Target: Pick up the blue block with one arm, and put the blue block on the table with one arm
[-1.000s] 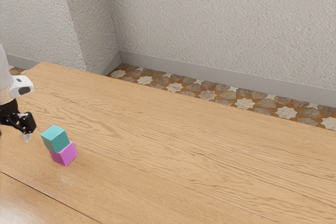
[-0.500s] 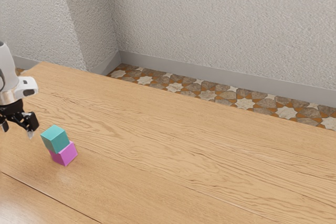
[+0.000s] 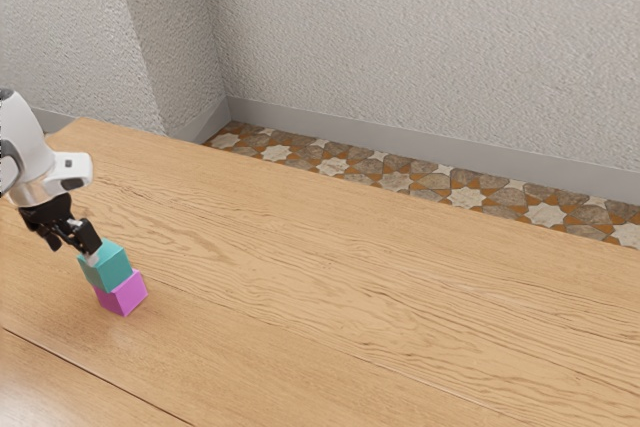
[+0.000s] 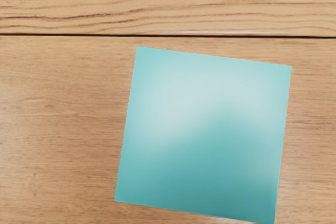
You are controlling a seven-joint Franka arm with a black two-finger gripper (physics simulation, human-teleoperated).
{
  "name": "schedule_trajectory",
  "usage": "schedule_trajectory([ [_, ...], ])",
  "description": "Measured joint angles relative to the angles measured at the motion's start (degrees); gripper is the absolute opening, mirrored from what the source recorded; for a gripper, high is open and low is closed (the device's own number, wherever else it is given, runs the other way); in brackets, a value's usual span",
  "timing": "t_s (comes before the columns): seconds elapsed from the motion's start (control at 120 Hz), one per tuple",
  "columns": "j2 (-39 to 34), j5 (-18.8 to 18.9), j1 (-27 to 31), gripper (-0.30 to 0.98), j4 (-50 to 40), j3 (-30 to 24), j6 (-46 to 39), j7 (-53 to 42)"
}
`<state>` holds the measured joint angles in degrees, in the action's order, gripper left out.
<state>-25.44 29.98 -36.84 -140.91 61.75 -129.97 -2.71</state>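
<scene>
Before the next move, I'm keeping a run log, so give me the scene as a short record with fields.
gripper: black two-finger gripper, open, close by the teal-blue cube
upper block: teal-blue cube, stacked on the magenta cube
lower block: magenta cube, on the light wooden table
goal: teal-blue cube not yet on the table
</scene>
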Motion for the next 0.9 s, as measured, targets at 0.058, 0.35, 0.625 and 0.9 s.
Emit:
schedule_trajectory([
  [0.058, 0.05, 1.01, -3.27, 0.69, 0.77, 3.25, -0.16, -0.39],
  [0.35, 0.01, 3.12, -16.70, 0.69, 5.88, 15.00, -0.38, -2.51],
  [0.625, -0.05, 3.02, -20.59, 0.69, 6.68, 17.52, -0.36, -3.50],
  [0.9, -0.20, 2.53, -23.60, 0.69, 6.65, 20.66, -0.35, -3.47],
])
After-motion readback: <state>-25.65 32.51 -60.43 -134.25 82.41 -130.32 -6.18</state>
